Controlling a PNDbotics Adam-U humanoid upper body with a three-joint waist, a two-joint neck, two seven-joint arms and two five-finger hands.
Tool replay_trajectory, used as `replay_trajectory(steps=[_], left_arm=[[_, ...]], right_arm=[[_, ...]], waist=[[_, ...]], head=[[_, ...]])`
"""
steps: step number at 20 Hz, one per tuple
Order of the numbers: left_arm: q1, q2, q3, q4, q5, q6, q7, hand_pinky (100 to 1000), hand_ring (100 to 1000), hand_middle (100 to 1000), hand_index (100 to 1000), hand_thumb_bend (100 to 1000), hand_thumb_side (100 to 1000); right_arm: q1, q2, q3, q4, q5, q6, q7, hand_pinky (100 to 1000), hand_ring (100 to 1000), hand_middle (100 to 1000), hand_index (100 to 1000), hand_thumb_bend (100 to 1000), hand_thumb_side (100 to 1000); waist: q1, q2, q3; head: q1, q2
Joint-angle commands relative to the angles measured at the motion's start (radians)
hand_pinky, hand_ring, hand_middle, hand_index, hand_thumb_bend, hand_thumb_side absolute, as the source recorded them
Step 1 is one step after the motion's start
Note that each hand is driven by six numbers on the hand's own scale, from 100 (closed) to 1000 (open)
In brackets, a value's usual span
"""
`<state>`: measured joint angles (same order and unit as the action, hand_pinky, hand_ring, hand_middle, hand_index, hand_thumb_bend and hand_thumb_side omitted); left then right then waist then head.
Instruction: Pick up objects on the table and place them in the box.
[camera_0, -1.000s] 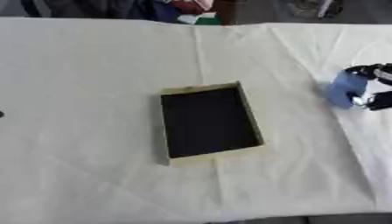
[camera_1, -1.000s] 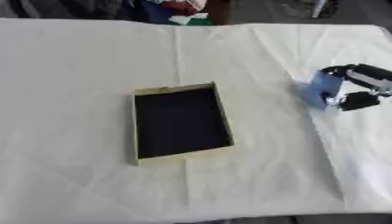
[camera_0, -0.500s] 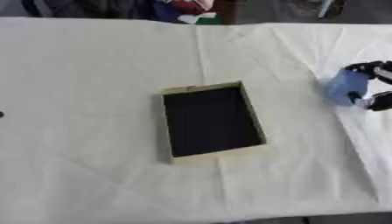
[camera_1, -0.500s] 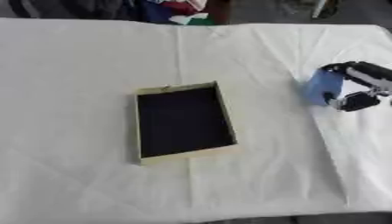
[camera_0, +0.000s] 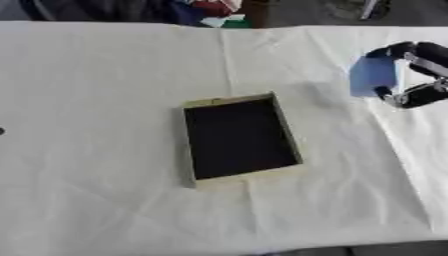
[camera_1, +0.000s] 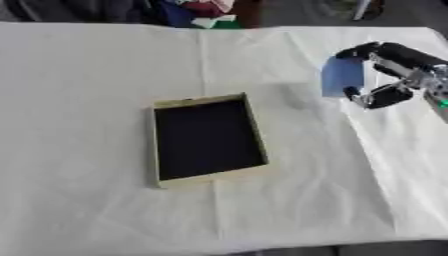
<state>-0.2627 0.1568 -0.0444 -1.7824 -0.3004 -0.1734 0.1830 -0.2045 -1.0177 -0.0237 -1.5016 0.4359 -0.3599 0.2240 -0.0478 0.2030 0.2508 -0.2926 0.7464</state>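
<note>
Your right hand (camera_1: 389, 70) is clenched round the blue object (camera_1: 341, 77) near the table's (camera_0: 105, 200) right edge and has lifted it slightly toward the box (camera_0: 240, 138), still empty at the centre, so carry it over.

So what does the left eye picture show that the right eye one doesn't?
Only the left eye view shows a small dark thing at its left edge. Only the right eye view shows the silver wrist behind the right hand. Both show that hand curled round a blue object, the box with its dark inside, and the white tablecloth.
</note>
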Motion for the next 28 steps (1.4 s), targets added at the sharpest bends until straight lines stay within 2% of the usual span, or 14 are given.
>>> replay_trajectory(steps=[1,5,8,13,20,28], left_arm=[[-0.005,0.006,0.003,-0.015,0.002,-0.004,-0.003,729,438,478,657,451,775],[-0.007,0.004,0.0,-0.018,0.004,-0.007,-0.005,725,438,478,656,452,775],[-0.01,0.003,-0.004,-0.025,0.009,-0.017,-0.009,714,436,476,655,450,773],[-0.015,0.003,-0.007,-0.043,0.023,-0.036,-0.01,707,434,474,654,454,769],[-0.022,0.002,-0.005,-0.062,0.038,-0.051,0.001,701,429,468,656,452,764],[-0.024,-0.001,-0.004,-0.072,0.045,-0.056,0.013,708,427,467,657,451,762]], right_arm=[[-0.019,-0.051,0.003,-0.149,0.021,-0.01,0.042,872,786,387,807,100,110],[-0.041,-0.035,0.044,-0.281,0.039,-0.023,0.112,892,790,393,807,100,117],[-0.066,-0.018,0.079,-0.32,0.044,-0.028,0.17,892,790,395,807,100,136],[-0.104,0.014,0.119,-0.281,0.041,-0.027,0.239,886,789,395,805,100,165],[-0.138,0.051,0.15,-0.173,0.051,-0.037,0.275,877,786,392,801,100,186],[-0.174,0.09,0.188,-0.161,0.08,-0.068,0.301,880,788,396,801,100,195]], waist=[[0.0,-0.017,-0.004],[-0.003,-0.017,-0.001],[-0.005,-0.017,0.008],[-0.01,-0.018,0.031],[-0.016,-0.021,0.066],[-0.015,-0.021,0.073]], head=[[-0.003,-0.001],[-0.011,-0.002],[-0.019,-0.002],[-0.033,-0.003],[-0.044,-0.007],[-0.049,-0.004]])
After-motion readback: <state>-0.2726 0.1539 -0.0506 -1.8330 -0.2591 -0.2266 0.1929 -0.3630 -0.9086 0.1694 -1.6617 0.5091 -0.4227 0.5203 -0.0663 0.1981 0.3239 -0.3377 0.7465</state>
